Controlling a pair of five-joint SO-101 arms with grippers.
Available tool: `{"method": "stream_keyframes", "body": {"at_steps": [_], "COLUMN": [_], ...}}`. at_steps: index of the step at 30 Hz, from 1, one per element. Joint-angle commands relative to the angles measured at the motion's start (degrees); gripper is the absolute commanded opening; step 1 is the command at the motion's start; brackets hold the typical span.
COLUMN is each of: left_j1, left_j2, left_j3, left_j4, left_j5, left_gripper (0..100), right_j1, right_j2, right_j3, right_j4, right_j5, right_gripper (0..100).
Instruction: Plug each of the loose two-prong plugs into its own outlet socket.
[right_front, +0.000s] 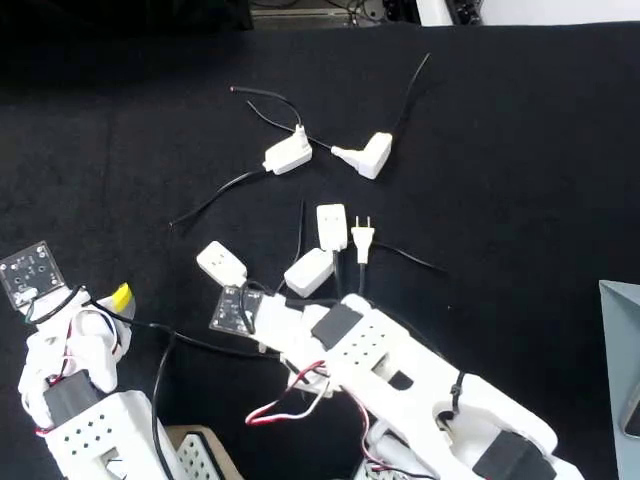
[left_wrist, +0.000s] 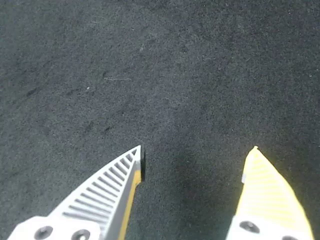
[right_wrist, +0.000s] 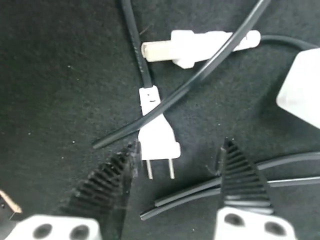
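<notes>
A white two-prong plug (right_wrist: 158, 140) lies on the black cloth in the right wrist view, its prongs pointing toward my right gripper (right_wrist: 180, 150). That gripper is open, its black fingers on either side of the prongs and not touching them. A black cord crosses over the plug's neck. In the high view another two-prong plug (right_front: 361, 238) lies beside a white socket block (right_front: 331, 225), with more white blocks (right_front: 308, 272) (right_front: 221, 262) near the right arm (right_front: 345, 335). My left gripper (left_wrist: 197, 148) hangs open over bare cloth, holding nothing.
Two more white corded pieces (right_front: 287, 153) (right_front: 370, 153) lie farther back. Black cords trail across the cloth (right_front: 520, 150). A white plug-like piece (right_wrist: 200, 42) and a white block (right_wrist: 301, 90) lie beyond the right gripper. A grey object (right_front: 622, 360) sits at the right edge.
</notes>
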Motion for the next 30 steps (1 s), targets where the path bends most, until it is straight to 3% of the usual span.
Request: {"method": "stream_keyframes", "body": {"at_steps": [1,11,15,23,30], "left_j1": [-0.48,-0.48,-0.48,-0.48,-0.48], "left_j2": [-0.44,-0.44,-0.44,-0.44,-0.44], "left_j3": [-0.57,-0.57,-0.57,-0.57,-0.57], "left_j4": [0.0,0.09,0.09,0.18,0.18], "left_j5": [-0.62,-0.62,-0.62,-0.62,-0.62], "left_gripper": [32,32,32,32,32], "right_j1": [-2.55,-4.13,-0.53,6.15,11.6], "right_j2": [-0.48,14.99,19.21,12.53,-2.42], "right_j3": [-0.04,-3.91,-6.29,-8.04,-9.98], "right_j4": [-0.7,-5.54,-5.27,-3.6,7.74], "right_j5": [-1.23,-3.96,-3.52,-3.25,1.85], "right_gripper": [24.7,24.7,20.8,1.1,1.1]}}
